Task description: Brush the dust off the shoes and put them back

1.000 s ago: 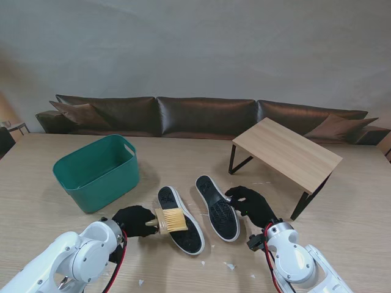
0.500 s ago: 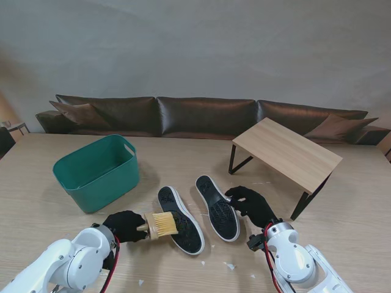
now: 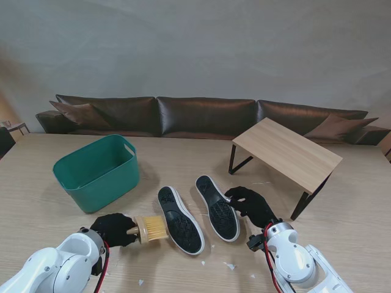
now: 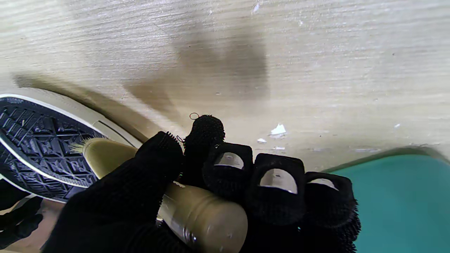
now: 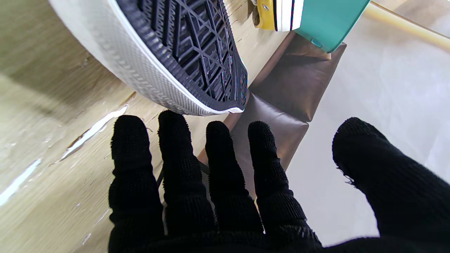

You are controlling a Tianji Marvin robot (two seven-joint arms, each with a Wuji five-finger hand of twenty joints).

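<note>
My left hand [image 3: 114, 228] is curled tight, all 5 fingers [image 4: 277, 186] wrapped around what it holds, the white forearm reaching in from my lower left corner. My right hand [image 3: 252, 204] sits farther from me, palm turned sideways, 4 fingers [image 5: 225, 175] straight and together, thumb spread wide apart.

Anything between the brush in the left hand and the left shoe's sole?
Nothing visible. The brush, held by the left hand, sits just left of the left shoe, sole up; the green bin and the right shoe are near them.
</note>
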